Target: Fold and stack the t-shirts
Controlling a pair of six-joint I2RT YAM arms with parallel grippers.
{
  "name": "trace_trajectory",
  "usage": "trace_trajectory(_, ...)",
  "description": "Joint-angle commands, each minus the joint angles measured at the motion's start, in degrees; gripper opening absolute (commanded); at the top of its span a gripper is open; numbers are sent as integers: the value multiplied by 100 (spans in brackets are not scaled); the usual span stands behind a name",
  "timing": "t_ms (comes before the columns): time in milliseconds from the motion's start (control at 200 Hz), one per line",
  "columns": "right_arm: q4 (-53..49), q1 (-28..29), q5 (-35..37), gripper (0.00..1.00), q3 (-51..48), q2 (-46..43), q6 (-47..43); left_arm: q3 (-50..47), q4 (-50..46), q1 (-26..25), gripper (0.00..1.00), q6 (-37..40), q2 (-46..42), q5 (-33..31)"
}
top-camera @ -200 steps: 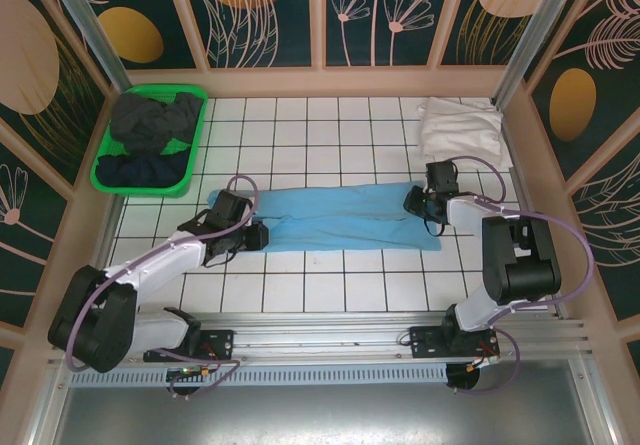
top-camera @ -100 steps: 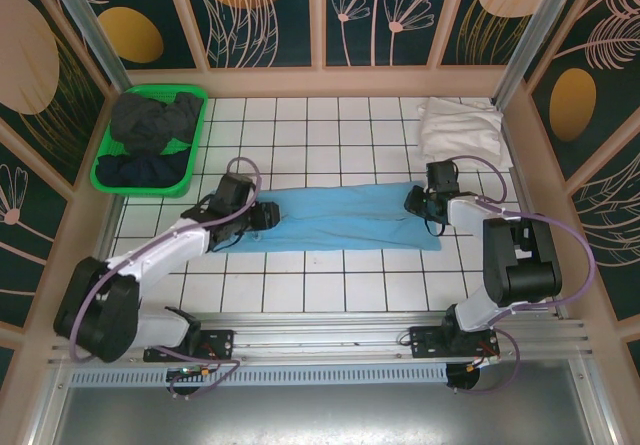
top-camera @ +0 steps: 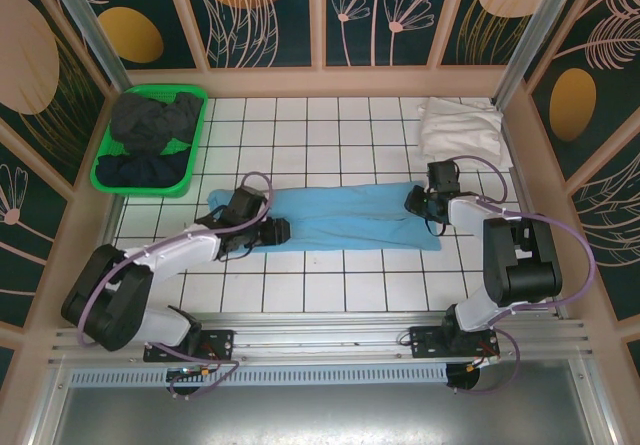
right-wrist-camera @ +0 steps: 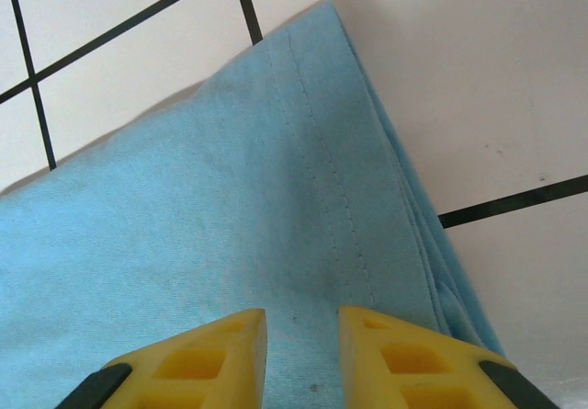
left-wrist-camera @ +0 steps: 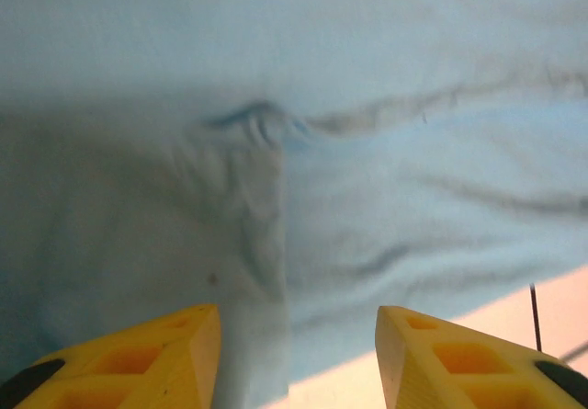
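Note:
A light sky-blue t-shirt (top-camera: pixel 340 215) lies folded into a long strip across the middle of the tiled table. My left gripper (top-camera: pixel 278 231) sits low over its left end, near the front edge. In the left wrist view the left gripper (left-wrist-camera: pixel 299 322) stands open, and wrinkled blue cloth (left-wrist-camera: pixel 386 133) lies flat under and beyond the fingers. My right gripper (top-camera: pixel 413 203) rests at the strip's right end. In the right wrist view the right gripper (right-wrist-camera: pixel 303 315) has its jaws a narrow gap apart over the hemmed blue cloth (right-wrist-camera: pixel 230 198), with no cloth bunched between them.
A folded white t-shirt (top-camera: pixel 455 125) lies at the back right corner. Dark t-shirts (top-camera: pixel 150 123) are heaped in a green basket (top-camera: pixel 140 187) at the back left. Wooden walls close in the table on three sides.
My left gripper has slid to the right along the shirt's left end and opened its jaws wider. The right arm and the shirt's right end have stayed put.

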Motion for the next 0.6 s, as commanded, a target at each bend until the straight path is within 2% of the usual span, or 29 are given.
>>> trace_trajectory(0, 4, -42, -18, 27, 118, -19, -113, -394, -38, -6, 51, -332, -368, 159)
trace_trajectory(105, 0, -13, -109, 27, 151, -48, -87, -338, -160, -7, 55, -448, -798, -74)
trace_trajectory(200, -40, 115, -94, 27, 218, -95, -27, -36, -373, 2, 64, -466, -1077, -561)
trace_trajectory(360, 71, 511, -17, 27, 327, -145, 97, 526, -600, 90, 67, -247, -772, -1528)
trace_trajectory(435, 225, 583, -195, 27, 359, 21, 111, 687, -591, 243, 64, -148, -313, -1665)
trace_trajectory(515, 235, 590, -184, 27, 412, 195, 118, 717, -539, 416, 51, -135, 136, -1783)
trace_trajectory(596, 219, 580, -93, 27, 435, 328, 93, 624, -573, 528, 47, -157, 394, -1890)
